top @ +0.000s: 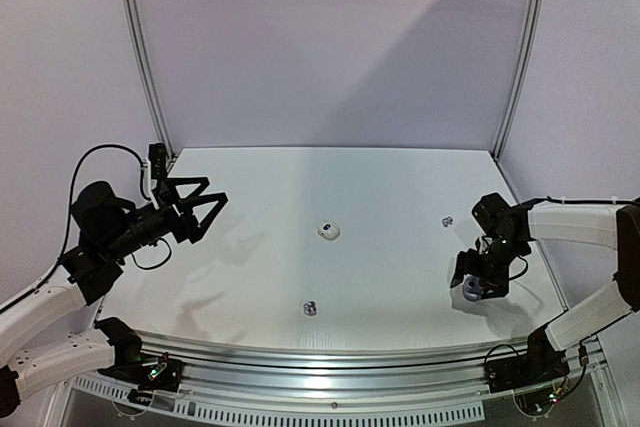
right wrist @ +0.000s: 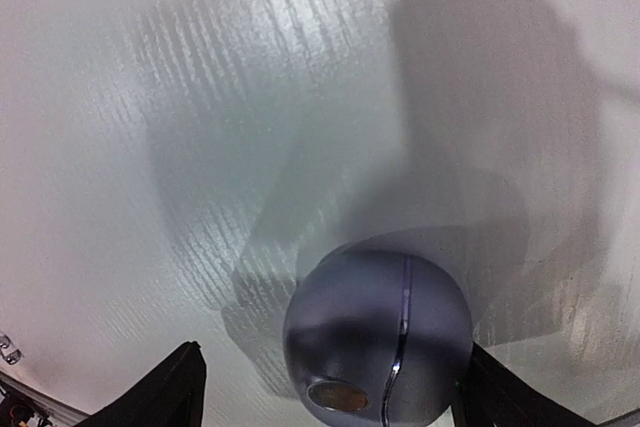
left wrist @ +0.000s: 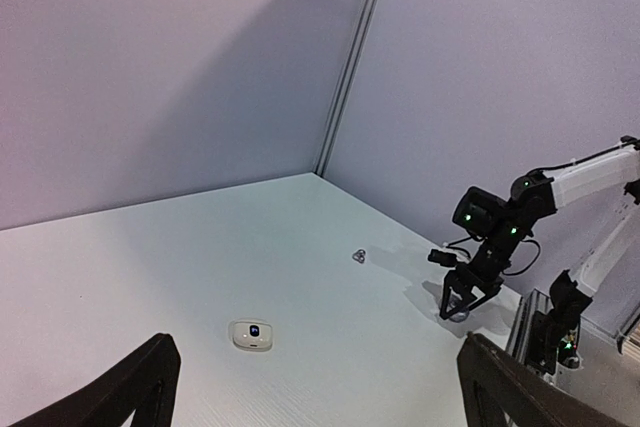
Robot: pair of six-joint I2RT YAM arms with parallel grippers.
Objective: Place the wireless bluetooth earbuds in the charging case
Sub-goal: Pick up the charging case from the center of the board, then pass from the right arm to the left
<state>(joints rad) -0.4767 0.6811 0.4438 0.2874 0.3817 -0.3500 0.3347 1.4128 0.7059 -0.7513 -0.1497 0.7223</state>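
A closed round grey charging case (right wrist: 380, 332) lies on the table between the wide-apart fingers of my right gripper (right wrist: 332, 351), which is open; the right finger is close beside it. From above the gripper (top: 477, 287) hangs over this case (top: 470, 295) at the right. A closed white charging case (top: 328, 230) lies mid-table, also in the left wrist view (left wrist: 252, 334). One small silvery-grey earbud (top: 310, 308) lies near the front, another (top: 446, 219) at the right (left wrist: 358, 255). No white earbuds show. My left gripper (top: 212, 217) is open, raised at the left.
White table (top: 250, 267) with walls behind and on both sides, upright metal posts (top: 145, 57) in the back corners. A metal rail (top: 330, 357) runs along the near edge. The right arm (left wrist: 500, 222) shows in the left wrist view.
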